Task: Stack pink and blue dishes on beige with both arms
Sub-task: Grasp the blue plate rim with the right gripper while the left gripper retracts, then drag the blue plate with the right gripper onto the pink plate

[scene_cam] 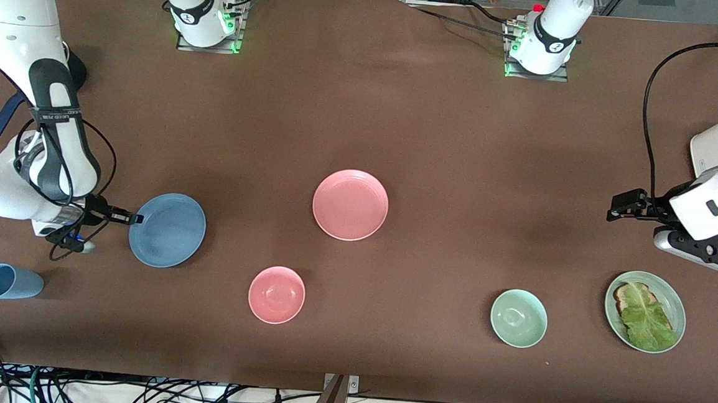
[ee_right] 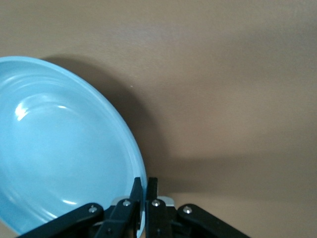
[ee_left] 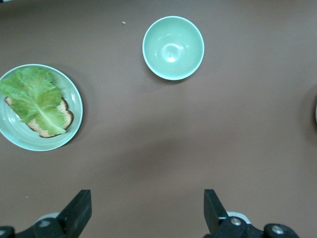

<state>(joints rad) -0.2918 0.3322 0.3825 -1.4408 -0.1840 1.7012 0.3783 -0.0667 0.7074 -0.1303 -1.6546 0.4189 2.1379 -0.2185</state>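
Note:
The blue plate (scene_cam: 167, 230) is at the right arm's end of the table. My right gripper (scene_cam: 135, 218) is shut on its rim. In the right wrist view the blue plate (ee_right: 64, 148) is tilted and casts a shadow on the cloth, with the right gripper (ee_right: 146, 184) pinching its edge. The pink plate (scene_cam: 350, 205) lies flat at the table's middle, untouched. No beige plate is in view. My left gripper (scene_cam: 617, 208) hangs open and empty over bare cloth at the left arm's end; the left wrist view shows the same gripper (ee_left: 147, 198) with its fingers wide apart.
A small pink bowl (scene_cam: 276, 295) sits nearer the front camera than the pink plate. A light blue cup (scene_cam: 10, 282) lies near the blue plate. A green bowl (scene_cam: 519, 318) (ee_left: 173, 47) and a green plate (scene_cam: 671, 295) (ee_left: 20, 141) with toast and lettuce sit at the left arm's end.

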